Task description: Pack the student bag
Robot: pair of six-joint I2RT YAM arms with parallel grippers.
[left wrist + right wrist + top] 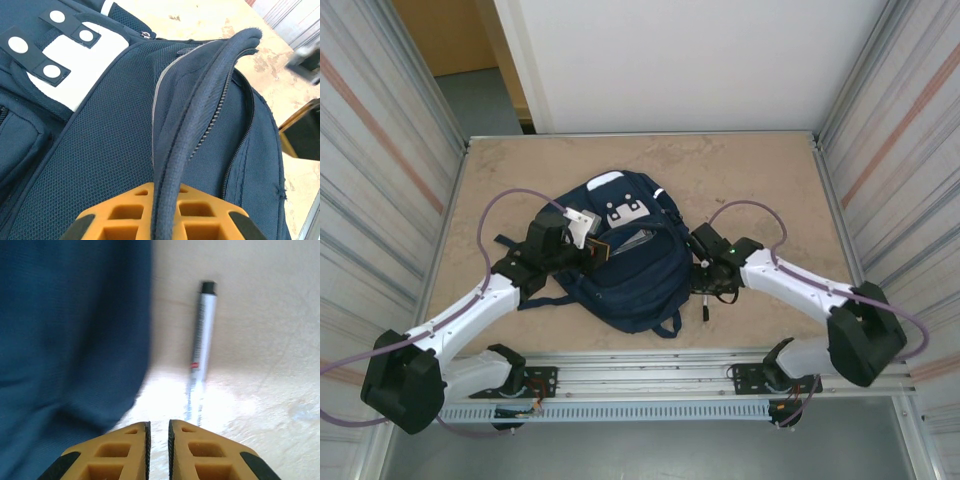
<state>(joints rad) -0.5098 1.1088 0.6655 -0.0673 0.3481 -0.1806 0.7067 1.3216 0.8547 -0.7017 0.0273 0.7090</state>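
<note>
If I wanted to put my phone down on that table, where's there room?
The far strip of the table behind the student bag is bare, as are both far corners. Crowded: the middle, with bag, left arm, right arm and a pen at the bag's right.

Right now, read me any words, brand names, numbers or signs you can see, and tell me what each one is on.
Nothing here can be read as text.
On the pen: a small red mark and some dark print along the silver barrel, too blurred to read.
On the student bag: no lettering shows. Its white patches look blank, with plain white snaps on dark tabs.
</note>
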